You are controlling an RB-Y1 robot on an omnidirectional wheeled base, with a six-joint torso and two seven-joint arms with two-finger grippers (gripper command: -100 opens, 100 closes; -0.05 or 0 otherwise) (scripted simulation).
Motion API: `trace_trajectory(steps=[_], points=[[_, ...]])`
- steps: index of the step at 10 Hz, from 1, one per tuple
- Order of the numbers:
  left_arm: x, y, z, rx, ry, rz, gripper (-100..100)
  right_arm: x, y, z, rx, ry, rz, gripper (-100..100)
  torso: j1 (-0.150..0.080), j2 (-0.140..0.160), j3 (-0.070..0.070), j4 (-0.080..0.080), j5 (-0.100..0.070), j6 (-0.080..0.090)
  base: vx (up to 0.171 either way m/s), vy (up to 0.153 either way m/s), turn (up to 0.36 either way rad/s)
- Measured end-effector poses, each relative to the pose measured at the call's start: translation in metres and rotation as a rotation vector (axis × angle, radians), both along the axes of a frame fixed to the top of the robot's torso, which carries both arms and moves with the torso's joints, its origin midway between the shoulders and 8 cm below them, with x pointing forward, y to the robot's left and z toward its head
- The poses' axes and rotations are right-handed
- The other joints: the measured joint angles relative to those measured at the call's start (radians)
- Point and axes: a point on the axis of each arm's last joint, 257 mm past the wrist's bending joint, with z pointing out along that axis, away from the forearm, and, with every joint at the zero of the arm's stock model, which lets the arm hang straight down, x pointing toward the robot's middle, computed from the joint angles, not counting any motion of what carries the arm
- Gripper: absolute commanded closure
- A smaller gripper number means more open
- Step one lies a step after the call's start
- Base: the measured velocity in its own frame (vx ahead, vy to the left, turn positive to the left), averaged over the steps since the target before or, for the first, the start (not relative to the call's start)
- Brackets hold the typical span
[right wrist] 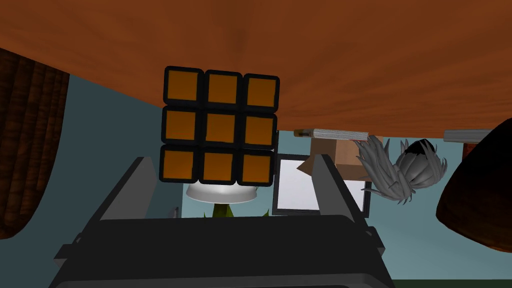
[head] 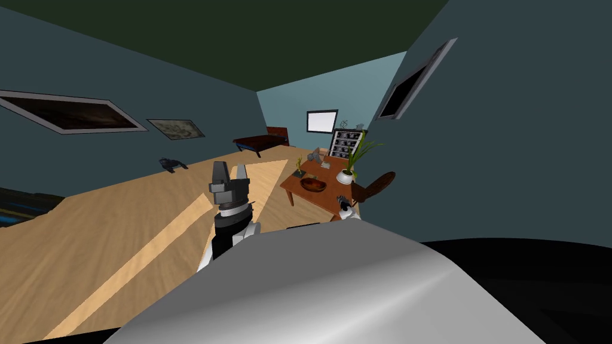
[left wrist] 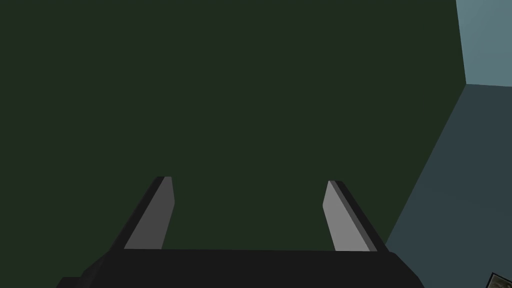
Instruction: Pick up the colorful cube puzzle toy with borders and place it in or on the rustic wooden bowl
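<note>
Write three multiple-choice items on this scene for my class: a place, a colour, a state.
1. Where is the brown bowl relative to the brown table? A) under it B) on it C) hanging above it
2. What colour is the cube face toward the right gripper? A) green B) white C) orange
3. How are the right gripper's fingers? A) open B) shut on the cube C) shut on the bowl
Answers: 1 B: it sits on the tabletop. 2 C: nine orange tiles in black borders. 3 A: they stand apart, not pressing the cube.
</note>
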Motion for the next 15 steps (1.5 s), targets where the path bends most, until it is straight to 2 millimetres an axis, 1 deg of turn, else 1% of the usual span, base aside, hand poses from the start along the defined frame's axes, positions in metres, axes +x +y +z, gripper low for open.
trace_trajectory(steps=[1, 4, 6, 7, 8, 10, 11, 15], points=[[0.0, 0.0, 0.0, 0.0, 0.0, 0.0, 0, -0.004, -0.003, -0.001, 0.0, 0.0, -0.014, -100, 0.0, 0.0, 0.0, 0.0, 0.0, 0.001, -0.029, -0.031, 0.14], [0.0, 0.0, 0.0, 0.0, 0.0, 0.0, 0, -0.009, -0.002, -0.006, 0.005, 0.007, -0.04, -100, -0.001, 0.0, 0.0, 0.0, 0.0, 0.0, -0.027, -0.039, 0.105], [0.0, 0.0, 0.0, 0.0, 0.0, 0.0, 0, -0.017, -0.007, -0.007, 0.009, 0.01, -0.066, -100, 0.0, -0.001, 0.0, 0.0, 0.0, 0.001, -0.009, -0.005, -0.017], [0.0, 0.0, 0.0, 0.0, 0.0, 0.0, 0, -0.018, -0.008, -0.008, 0.011, 0.011, -0.072, -100, 0.002, -0.001, -0.001, 0.0, 0.0, 0.001, -0.022, -0.009, 0.174], [0.0, 0.0, 0.0, 0.0, 0.0, 0.0, 0, -0.017, -0.005, -0.011, 0.014, 0.013, -0.073, -100, 0.001, -0.001, -0.001, 0.0, 0.0, 0.0, -0.024, -0.017, 0.089], [0.0, 0.0, 0.0, 0.0, 0.0, 0.0, 0, -0.022, -0.007, -0.013, 0.018, 0.017, -0.091, -100, 0.001, -0.001, -0.001, 0.0, 0.0, 0.001, -0.006, -0.006, -0.01], [0.0, 0.0, 0.0, 0.0, 0.0, 0.0, 0, -0.022, -0.007, -0.013, 0.017, 0.017, -0.09, 100, 0.001, -0.002, -0.001, 0.0, 0.0, 0.001, 0.0, 0.0, 0.0], [0.0, 0.0, 0.0, 0.0, 0.0, 0.0, 0, -0.022, -0.007, -0.013, 0.017, 0.017, -0.091, 100, 0.002, -0.002, -0.001, -0.001, 0.0, 0.0, 0.0, 0.0, 0.0]])
